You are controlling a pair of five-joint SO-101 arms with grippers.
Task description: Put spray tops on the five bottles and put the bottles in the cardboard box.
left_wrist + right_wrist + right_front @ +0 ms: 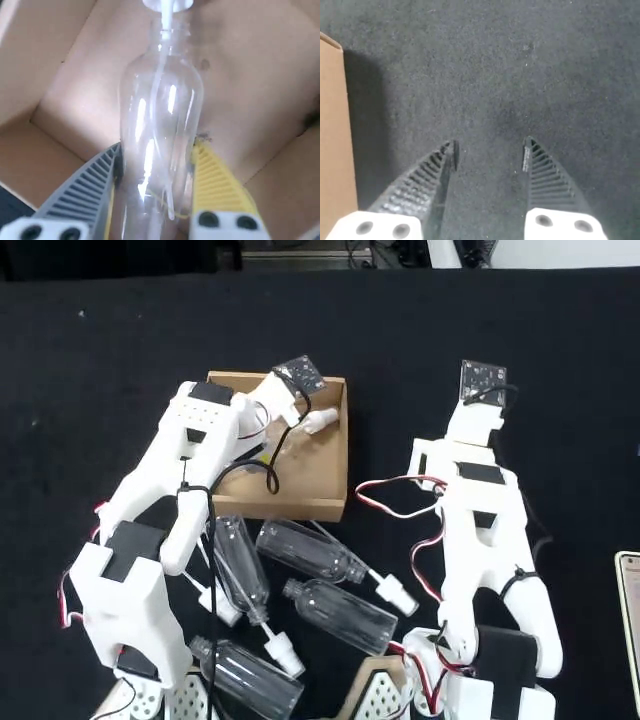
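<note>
My left gripper (pixel 156 155) is shut on a clear plastic bottle (pixel 160 110) and holds it inside the cardboard box (pixel 250 75). The bottle's white spray top (pixel 167 4) is fitted and points toward the box's right wall. From above, the left arm reaches into the box (pixel 285 507), and the held bottle's spray top (pixel 318 421) shows near the right wall. Several more clear bottles lie on the black table in front of the box, among them one (pixel 310 550) with a white spray top (pixel 395 592). My right gripper (pixel 489 150) hangs open over bare black cloth.
The right arm (pixel 480 500) stands right of the box, whose cardboard edge (pixel 332 125) shows beside its gripper. The loose bottles (pixel 340 615) crowd the strip between the two arm bases. Red and black cables trail from both arms.
</note>
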